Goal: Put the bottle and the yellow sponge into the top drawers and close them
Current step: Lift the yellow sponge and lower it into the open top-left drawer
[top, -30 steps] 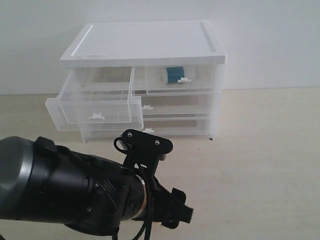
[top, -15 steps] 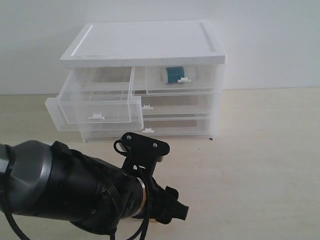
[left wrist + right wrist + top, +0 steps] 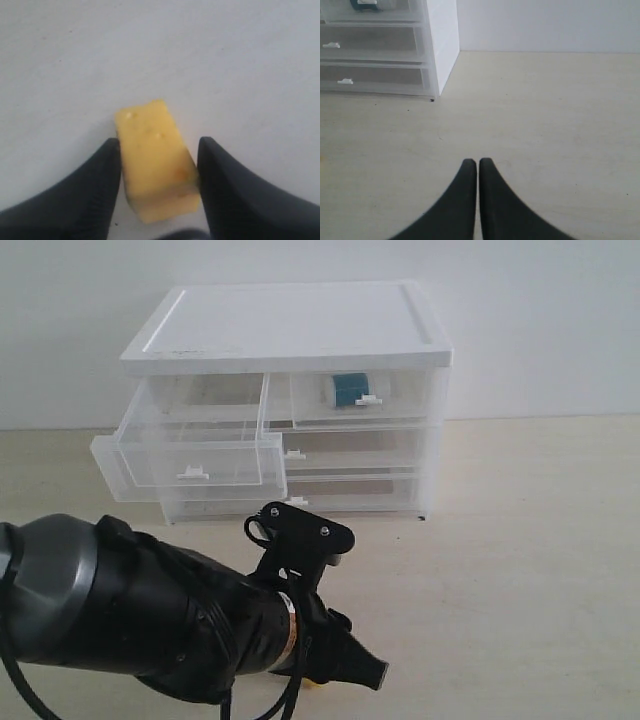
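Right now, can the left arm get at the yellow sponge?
Probably yes: the yellow sponge lies on the table right between the left fingers, with nothing blocking; whether they grip it is unclear.

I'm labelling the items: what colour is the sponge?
The sponge is plain yellow, slightly orange. It shows best in the left wrist view.
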